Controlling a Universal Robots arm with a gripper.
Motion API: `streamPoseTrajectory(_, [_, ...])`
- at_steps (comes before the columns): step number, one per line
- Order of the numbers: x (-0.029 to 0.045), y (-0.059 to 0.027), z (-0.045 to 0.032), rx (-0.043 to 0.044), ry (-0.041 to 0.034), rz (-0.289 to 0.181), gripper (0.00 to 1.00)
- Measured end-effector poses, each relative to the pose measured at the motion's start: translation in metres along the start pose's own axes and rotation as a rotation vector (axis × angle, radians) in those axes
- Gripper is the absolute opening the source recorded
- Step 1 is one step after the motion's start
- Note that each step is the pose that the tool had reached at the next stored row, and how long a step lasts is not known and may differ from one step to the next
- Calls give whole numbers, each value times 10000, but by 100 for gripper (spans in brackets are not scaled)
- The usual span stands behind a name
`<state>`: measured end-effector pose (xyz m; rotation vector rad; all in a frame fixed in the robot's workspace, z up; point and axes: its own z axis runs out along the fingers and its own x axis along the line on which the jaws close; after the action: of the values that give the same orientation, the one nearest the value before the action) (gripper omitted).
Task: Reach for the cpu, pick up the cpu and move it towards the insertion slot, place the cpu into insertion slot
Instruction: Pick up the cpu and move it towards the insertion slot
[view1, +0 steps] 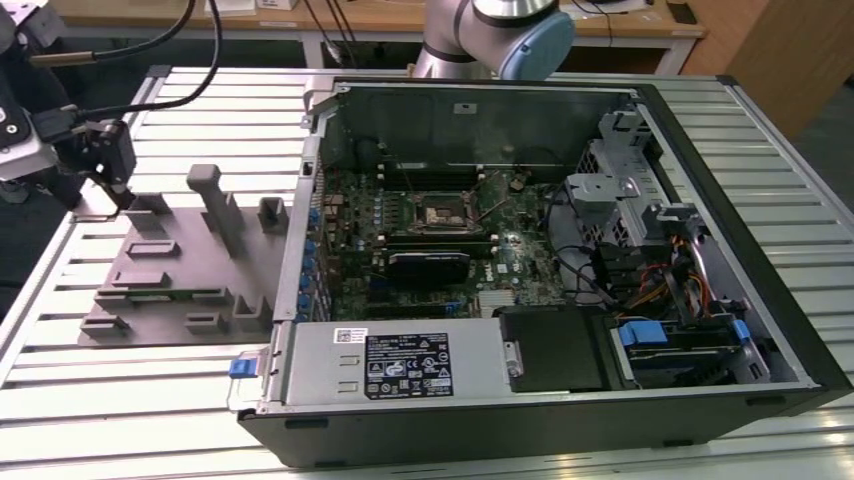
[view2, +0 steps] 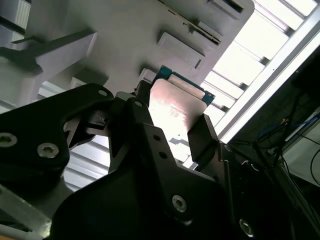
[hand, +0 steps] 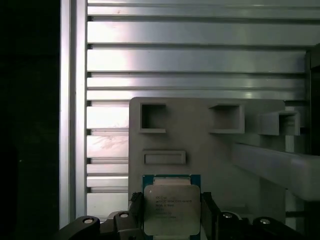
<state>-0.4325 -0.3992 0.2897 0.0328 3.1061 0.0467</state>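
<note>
Two fingers (hand: 208, 216) grip the cpu (hand: 171, 210) by opposite edges, at the grey fixture block (view1: 174, 270) on the exterior view's left. It is probably light, stiff and fragile, so you hold only its rim.

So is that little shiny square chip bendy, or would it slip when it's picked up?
Probably stiff, not bendy: the cpu has a flat, metal-looking lid. Likely light, since it looks thin and small beside the grey fixture block. Its smooth, shiny top may be slippery.
</note>
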Motion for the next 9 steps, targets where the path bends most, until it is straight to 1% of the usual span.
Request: streamPoseTrajectory(9, [-10, 10, -273, -1, -36, -1, 54])
